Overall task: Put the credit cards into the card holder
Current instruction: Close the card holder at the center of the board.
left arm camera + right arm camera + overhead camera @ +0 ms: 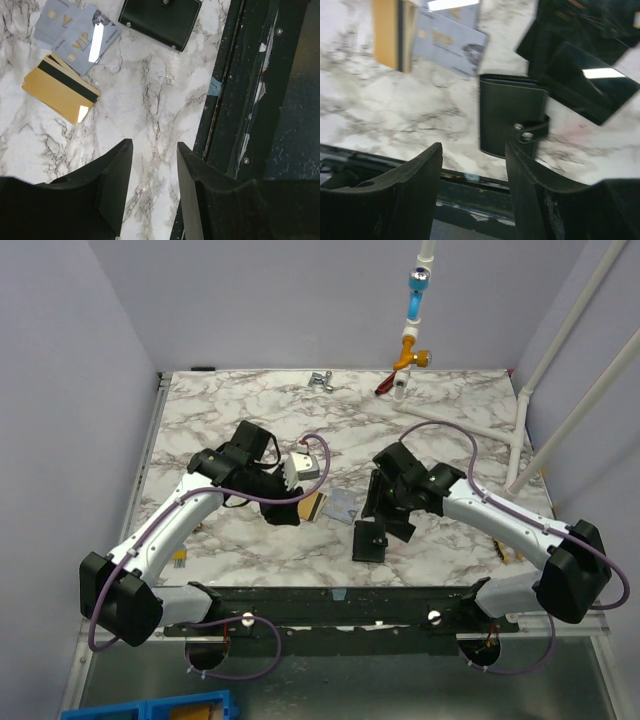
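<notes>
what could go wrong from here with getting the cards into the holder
1. The card holder lies folded shut with its clasp unsnapped, so no card can go in until it is opened.
2. The gold card and grey card lie flat on the marble, each apparently stacked on another, so a pinch may skid or lift two.
3. The holder sits close to the table edge, so a nudge could push it off.

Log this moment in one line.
credit cards: on table | card holder: folded shut, unclasped | left gripper: open, empty | right gripper: open, empty
</notes>
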